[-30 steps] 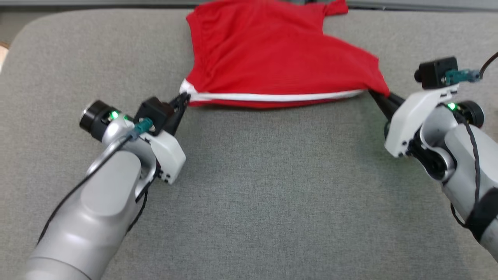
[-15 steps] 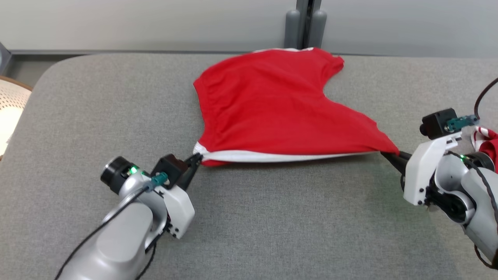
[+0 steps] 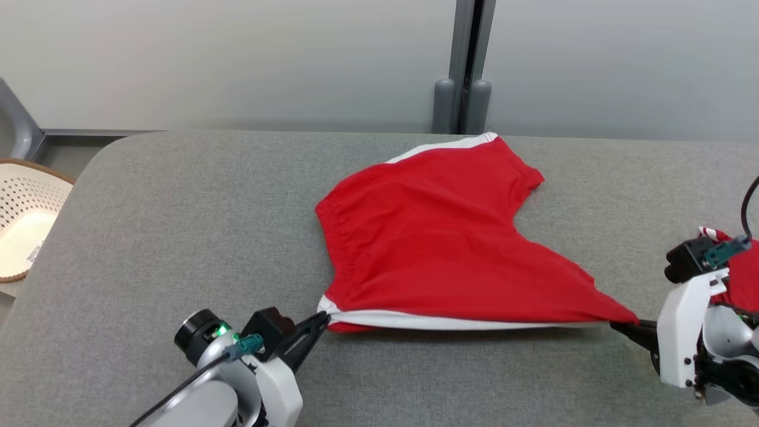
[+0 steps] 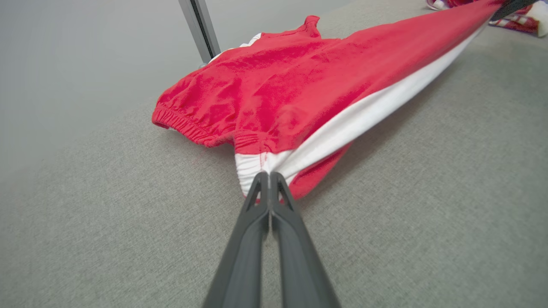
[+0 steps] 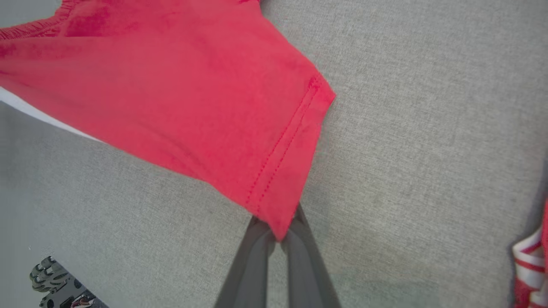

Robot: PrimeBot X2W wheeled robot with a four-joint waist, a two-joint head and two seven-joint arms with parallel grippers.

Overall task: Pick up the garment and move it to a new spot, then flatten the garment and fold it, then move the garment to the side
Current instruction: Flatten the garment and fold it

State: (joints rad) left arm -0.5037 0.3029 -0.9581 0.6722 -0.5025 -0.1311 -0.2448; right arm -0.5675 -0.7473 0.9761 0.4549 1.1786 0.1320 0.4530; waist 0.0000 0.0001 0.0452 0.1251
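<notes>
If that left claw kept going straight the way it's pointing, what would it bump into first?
The shorts. The left gripper is shut on their white-banded corner, so it would simply push into the cloth it holds. Past the shorts the line seems to run low over the grey table, though depth is hard to judge.

Matt red cloth garment (image 3: pixel 439 249), table (image 3: pixel 178 207) w/ rough grey fabric.

Silver arms (image 3: pixel 195 406), white wrists (image 3: pixel 682 332), dark fingers (image 4: pixel 246 256)

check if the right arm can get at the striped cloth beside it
Probably not yet: the striped cloth lies close by, but the right tool is shut on the hem of the red shorts and must let go first.
</notes>
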